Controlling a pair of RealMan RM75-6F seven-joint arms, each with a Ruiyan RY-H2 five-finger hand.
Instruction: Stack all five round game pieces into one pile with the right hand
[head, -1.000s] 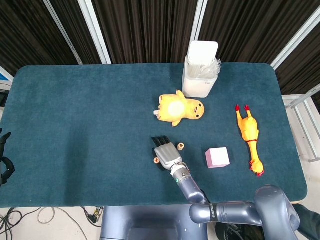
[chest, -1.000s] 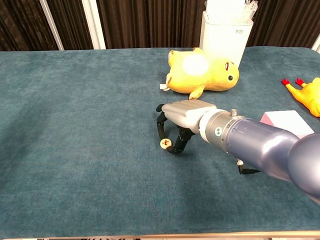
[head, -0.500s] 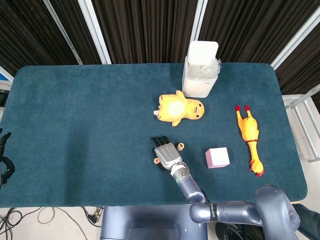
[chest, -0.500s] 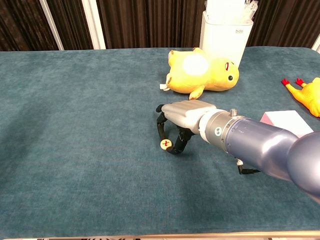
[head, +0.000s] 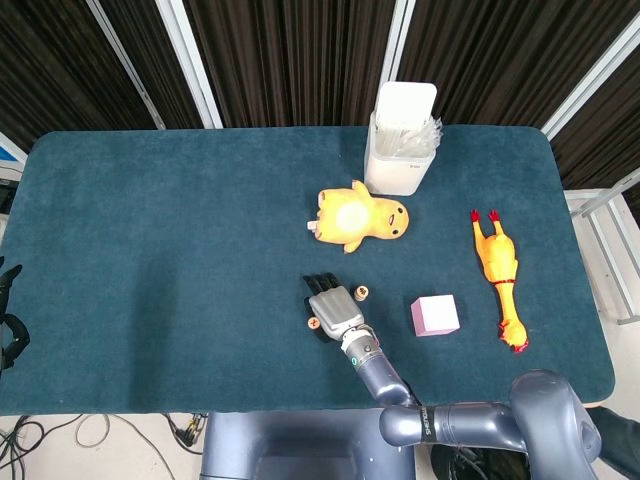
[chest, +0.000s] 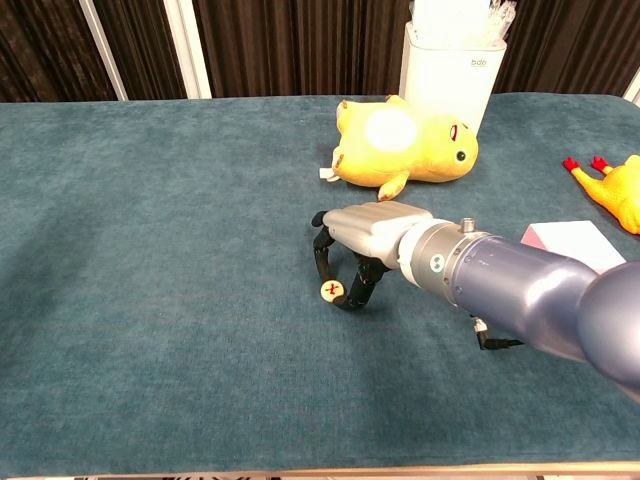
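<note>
Round game pieces lie on the worktop at the right hand (chest: 365, 240): one marked piece (chest: 331, 290) sits at the near-left fingertips (chest: 352, 296), seemingly pinched, though the grip is partly hidden. Another piece (head: 361, 293) lies just right of the hand in the head view. The left hand (head: 8, 325), far off at the left edge, looks empty. Nothing has visibly shifted from the earlier frames; the hand stays crouched over the piece.
</note>
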